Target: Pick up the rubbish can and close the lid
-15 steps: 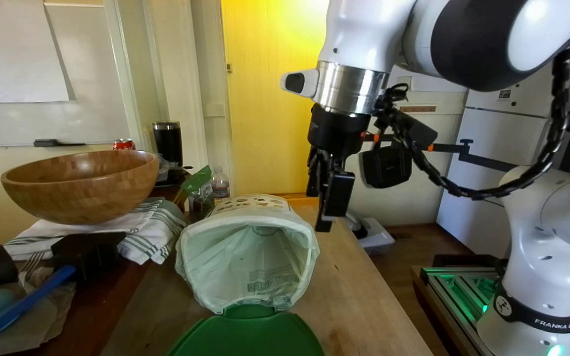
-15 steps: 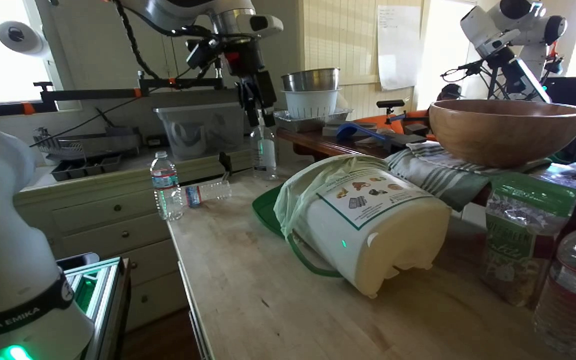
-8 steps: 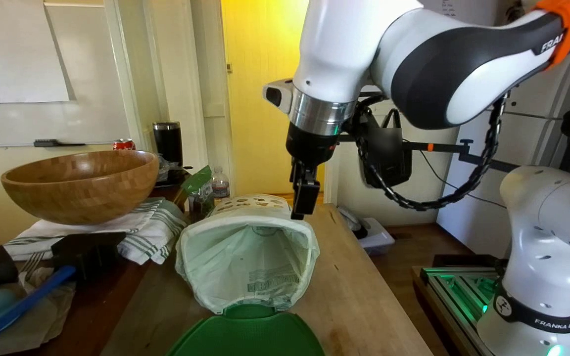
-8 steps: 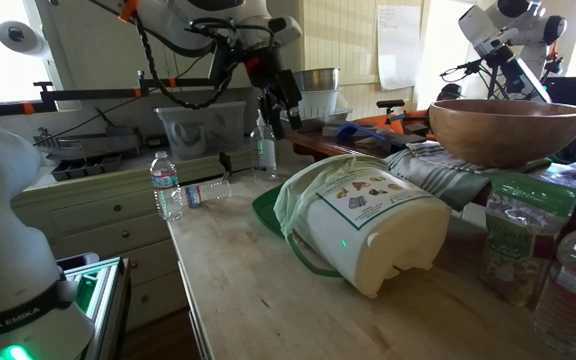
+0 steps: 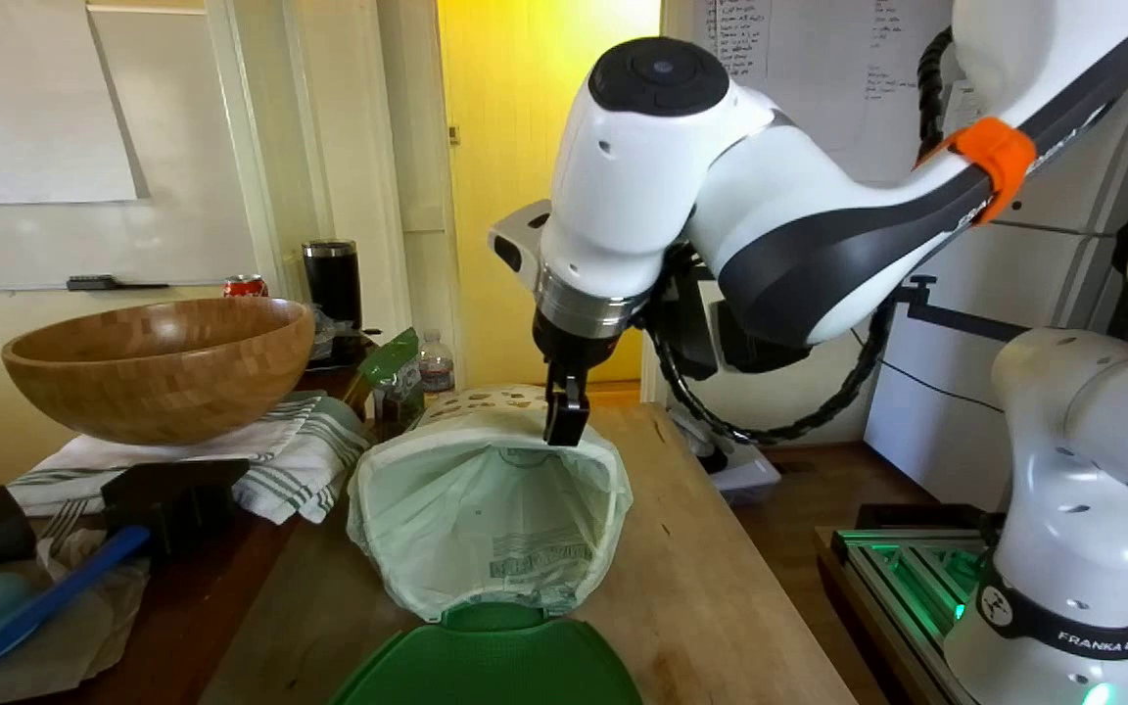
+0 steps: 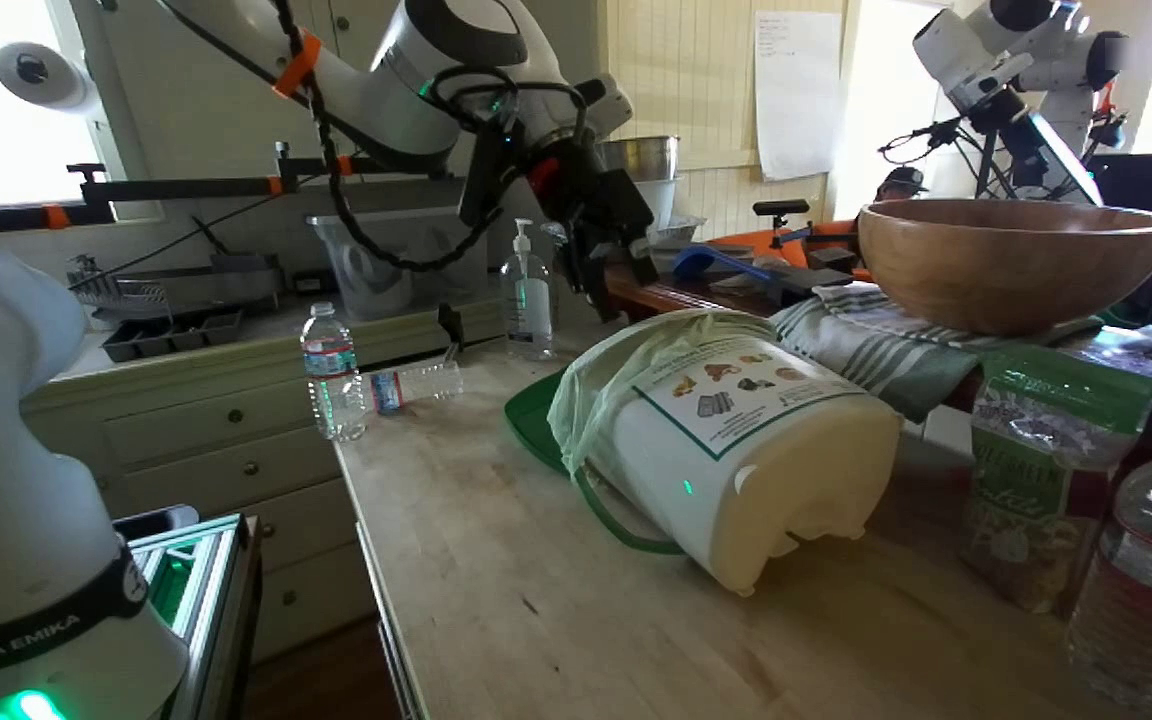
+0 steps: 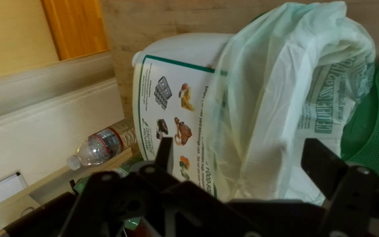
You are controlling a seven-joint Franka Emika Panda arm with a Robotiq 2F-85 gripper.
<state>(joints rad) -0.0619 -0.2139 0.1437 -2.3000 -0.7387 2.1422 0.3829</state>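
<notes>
- The gripper (image 6: 625, 290) is hanging just above the rubbish can (image 6: 736, 470), jaws standing wide apart, nothing at all in their hold; in an exterior view a clear gap is showing between the fingertips and the bag (image 6: 591, 405).
- The can is lying on its side on the wooden counter (image 6: 496, 560), at five o'clock from the gripper there, its long axis running from mouth at ten to base at four.
- And the lid (image 5: 491, 666)! It's sprawling folded back on the wood, at six o'clock from the mouth in an exterior view, so the closing is waiting its turn.
- Everything is turning on this: in the wrist view the fingers are sitting at nine and three, roughly in line with the can's long axis, base lying toward nine, mouth gaping toward three. The rim (image 7: 291, 115), draped in bag, is crossing between them, nearer the three-o'clock finger.
- This is looking like the lining-up for a rim grip: by my reckoning, a descent should be putting one finger outside the wall, the other inside the mouth.
- The danger I'm fearing: fingers catching only loose bag, and the can slipping away beneath.
</notes>
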